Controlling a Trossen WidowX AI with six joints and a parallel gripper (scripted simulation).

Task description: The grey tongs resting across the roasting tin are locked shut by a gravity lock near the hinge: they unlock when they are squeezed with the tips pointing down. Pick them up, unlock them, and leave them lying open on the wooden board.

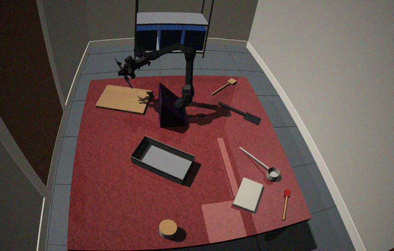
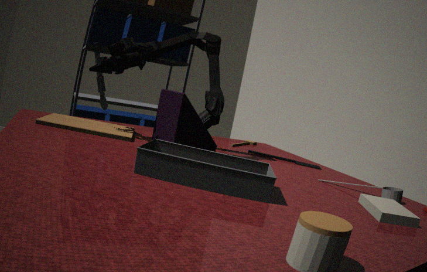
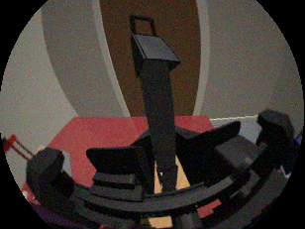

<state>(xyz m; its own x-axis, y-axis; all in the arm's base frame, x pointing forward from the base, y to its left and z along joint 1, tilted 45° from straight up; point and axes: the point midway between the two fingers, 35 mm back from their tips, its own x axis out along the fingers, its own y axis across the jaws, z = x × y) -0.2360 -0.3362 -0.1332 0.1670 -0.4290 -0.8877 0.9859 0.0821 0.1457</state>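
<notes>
My gripper (image 1: 125,71) (image 2: 102,69) (image 3: 159,127) is shut on the grey tongs (image 1: 127,80) (image 2: 101,90) (image 3: 156,86). It holds them in the air above the far edge of the wooden board (image 1: 120,99) (image 2: 72,122), clear of its surface. The tongs hang nearly upright with the tips pointing down and the arms close together. In the wrist view their hinge end, with its loop, sticks out past my fingers. The grey roasting tin (image 1: 136,153) (image 2: 191,170) stands empty in the middle of the red table.
A dark purple wedge block (image 1: 168,105) (image 2: 174,118) stands right of the board, by the arm's base. A wooden mallet (image 1: 225,85), black spatula (image 1: 240,112), ladle (image 1: 262,165), white block (image 1: 248,193), red spatula (image 1: 285,202) and lidded jar (image 1: 167,228) lie right and front. A shelf unit (image 1: 170,31) stands behind.
</notes>
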